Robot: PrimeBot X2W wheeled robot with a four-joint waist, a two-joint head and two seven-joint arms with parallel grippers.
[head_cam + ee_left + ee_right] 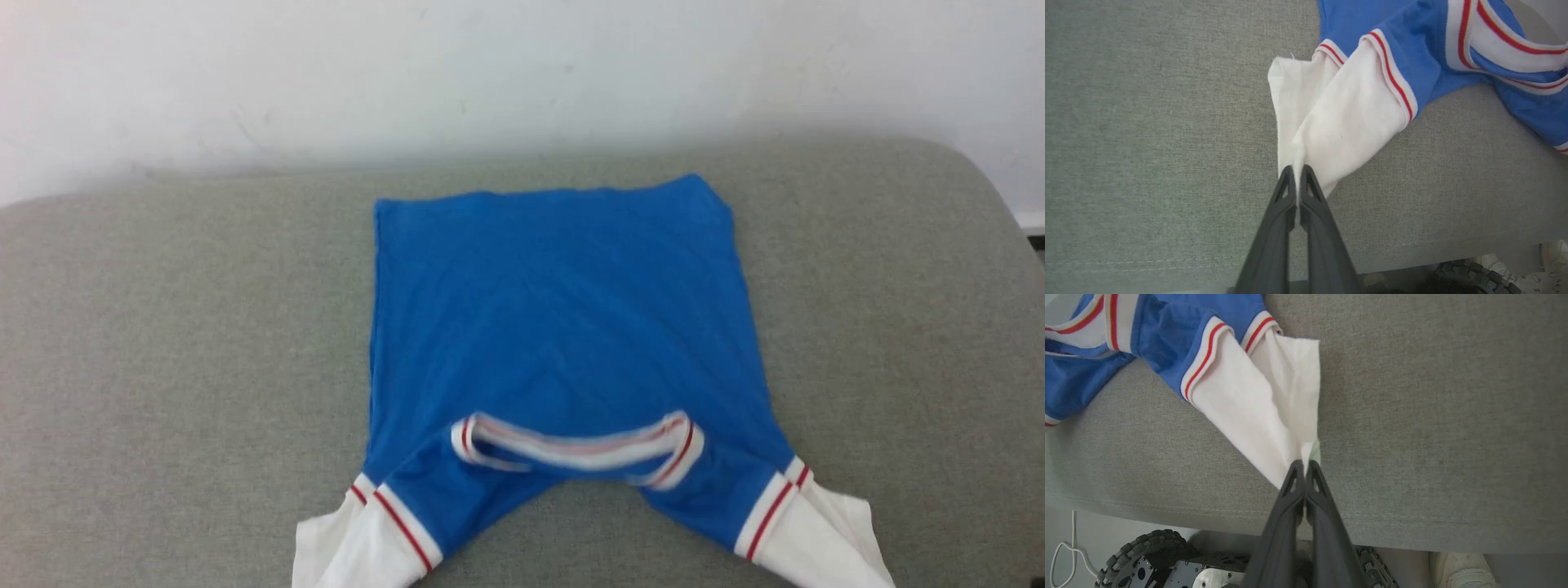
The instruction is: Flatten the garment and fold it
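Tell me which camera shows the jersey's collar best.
The head view: the whole collar of the garment shows, bottom middle. The left wrist view cuts the collar off at its top right corner; the right wrist view cuts the collar off at its top left.

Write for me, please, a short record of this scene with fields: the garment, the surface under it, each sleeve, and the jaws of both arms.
garment: blue jersey, spread fairly flat, collar towards the robot
surface: grey fabric cushion
left sleeve: white, tip pinched
right sleeve: white, tip pinched
left jaws: shut on the left sleeve
right jaws: shut on the right sleeve
fold: not yet made
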